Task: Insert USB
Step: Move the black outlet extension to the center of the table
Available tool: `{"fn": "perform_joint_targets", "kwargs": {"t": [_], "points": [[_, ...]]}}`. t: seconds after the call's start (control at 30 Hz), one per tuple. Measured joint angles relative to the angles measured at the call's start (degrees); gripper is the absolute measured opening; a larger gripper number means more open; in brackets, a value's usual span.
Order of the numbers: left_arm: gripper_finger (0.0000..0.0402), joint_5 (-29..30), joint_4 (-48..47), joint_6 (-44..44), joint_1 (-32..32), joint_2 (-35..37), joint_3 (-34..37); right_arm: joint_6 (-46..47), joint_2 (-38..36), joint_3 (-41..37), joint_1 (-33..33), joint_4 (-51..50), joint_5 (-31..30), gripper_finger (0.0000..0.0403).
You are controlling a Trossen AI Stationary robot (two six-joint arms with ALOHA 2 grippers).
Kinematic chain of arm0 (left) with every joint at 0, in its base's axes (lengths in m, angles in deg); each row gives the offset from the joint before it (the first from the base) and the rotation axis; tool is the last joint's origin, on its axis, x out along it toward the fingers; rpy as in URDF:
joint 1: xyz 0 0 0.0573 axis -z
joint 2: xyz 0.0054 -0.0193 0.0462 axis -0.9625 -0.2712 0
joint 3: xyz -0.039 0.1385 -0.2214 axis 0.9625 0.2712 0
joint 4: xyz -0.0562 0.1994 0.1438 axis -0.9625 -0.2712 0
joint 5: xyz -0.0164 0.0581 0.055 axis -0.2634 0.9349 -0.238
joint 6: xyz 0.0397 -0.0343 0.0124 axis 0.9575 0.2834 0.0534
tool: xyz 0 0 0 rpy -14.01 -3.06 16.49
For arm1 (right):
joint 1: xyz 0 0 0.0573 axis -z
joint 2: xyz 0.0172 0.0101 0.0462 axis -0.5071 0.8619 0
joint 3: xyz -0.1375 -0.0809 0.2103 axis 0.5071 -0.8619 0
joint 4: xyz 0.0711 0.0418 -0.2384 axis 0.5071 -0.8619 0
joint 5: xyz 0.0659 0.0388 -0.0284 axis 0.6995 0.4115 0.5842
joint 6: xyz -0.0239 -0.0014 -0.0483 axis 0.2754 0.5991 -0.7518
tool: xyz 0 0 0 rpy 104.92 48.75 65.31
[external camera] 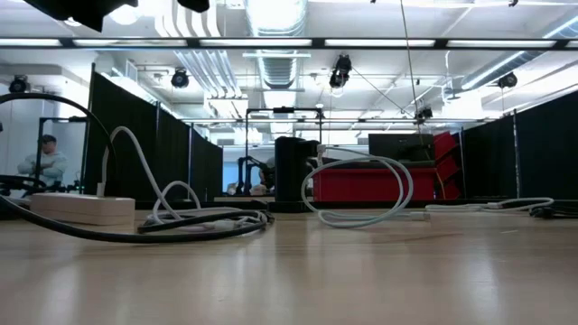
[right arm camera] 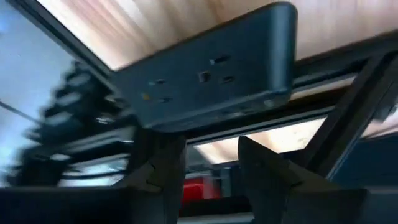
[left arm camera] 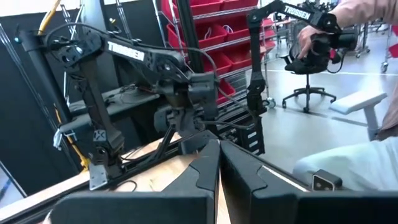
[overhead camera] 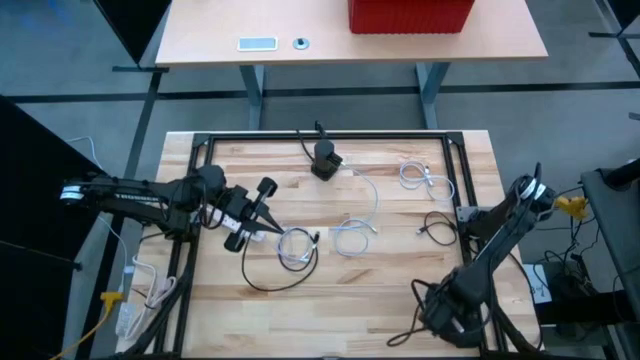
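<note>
While the left gripper point(overhead camera: 270, 229) is hovering high over the near-left part of the wooden table point(overhead camera: 390, 300), its tips are pointing at a white cable coil point(overhead camera: 296, 246) lying well below them, so the step in hand looks like the pickup of a USB lead, not the insertion. In the left wrist view its fingers point(left arm camera: 199, 171) are pressing together with no gap. Whether a thin plug is pinched between them I cannot tell; nothing is showing there. The right gripper point(right arm camera: 211, 146) is waiting at the table's right edge with its fingers partly closed. It is facing a dark socket box point(right arm camera: 205, 68) mounted by the black frame point(overhead camera: 320, 136), which I judge to be the likely port. Two more white cable coils point(overhead camera: 356, 236) point(overhead camera: 415, 175) and a black cable point(overhead camera: 436, 228) are lying mid-table, well apart from either claw, and a black block point(overhead camera: 325, 158) is standing near the far rail. Next the right claw is probably going to open and move on, while the left claw stays still and shut. A red bin point(overhead camera: 410, 15) is sitting on the far desk point(overhead camera: 200, 40), and its contents are not showing. A person's hand point(left arm camera: 311, 40) is resting on another arm beyond the table.
</note>
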Motion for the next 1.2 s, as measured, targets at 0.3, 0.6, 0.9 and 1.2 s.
{"fn": "perform_joint_targets", "kwargs": {"t": [0.3,0.6,0.9,1.2], "points": [[0.0,0.12,0.22,4.83,0.0,-0.86,0.0,-15.7,7.37,-0.26,-3.13,-1.71,7.55,0.0122],[0.0,0.83,0.36,8.78,-0.07,-1.67,0.0,-16.6,11.32,-0.3,-6.34,-1.45,9.08,0.0141],[0.0,1.04,1.33,8.78,-0.07,-1.87,0.0,-22.44,11.24,-0.12,-0.31,-7.9,-4.4,0.0161],[0.0,1.05,3.36,8.65,-0.07,-3.49,0.01,-35.7,10.46,1.2,13.18,-8.37,-21.34,0.0165]]}}
